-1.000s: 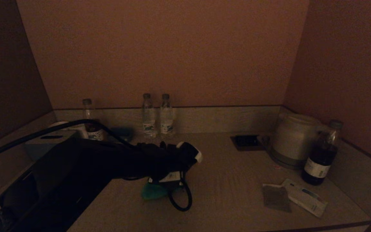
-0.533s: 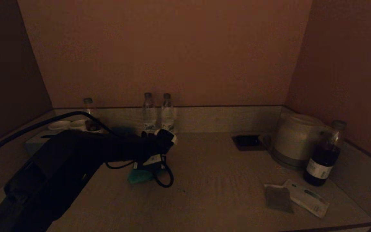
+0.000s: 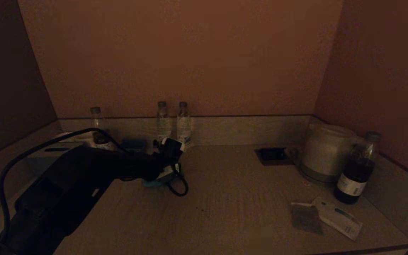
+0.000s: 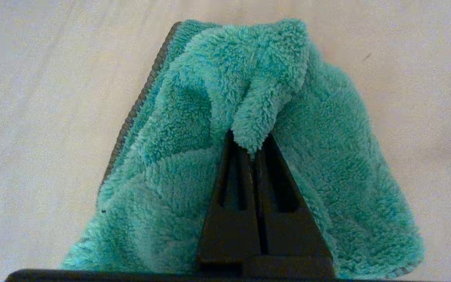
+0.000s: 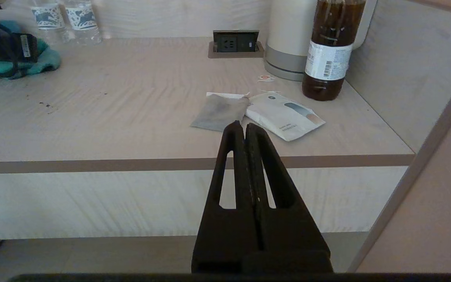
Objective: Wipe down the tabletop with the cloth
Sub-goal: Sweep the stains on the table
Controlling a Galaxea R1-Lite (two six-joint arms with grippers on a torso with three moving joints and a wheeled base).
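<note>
A fluffy teal cloth [image 4: 178,129] lies bunched on the pale wood tabletop [image 3: 232,198]. My left gripper [image 4: 252,141] is shut on a fold of it and presses it to the surface. In the head view the cloth [image 3: 149,183] peeks out under my left gripper [image 3: 159,177], towards the back left of the tabletop, near the bottles. It also shows in the right wrist view [image 5: 33,64]. My right gripper [image 5: 244,127] is shut and empty, parked off the table before its front edge, out of the head view.
Two water bottles [image 3: 172,122] and a third bottle [image 3: 96,122] stand by the back wall. A kettle [image 3: 322,152], a dark bottle [image 3: 356,170], a socket panel [image 3: 271,155] and flat packets [image 3: 326,217] sit right. A tissue box [image 3: 48,156] is at left.
My left arm has dragged the cloth from the middle front of the tabletop back and to the left, towards the bottles. The grip on the cloth has held.
</note>
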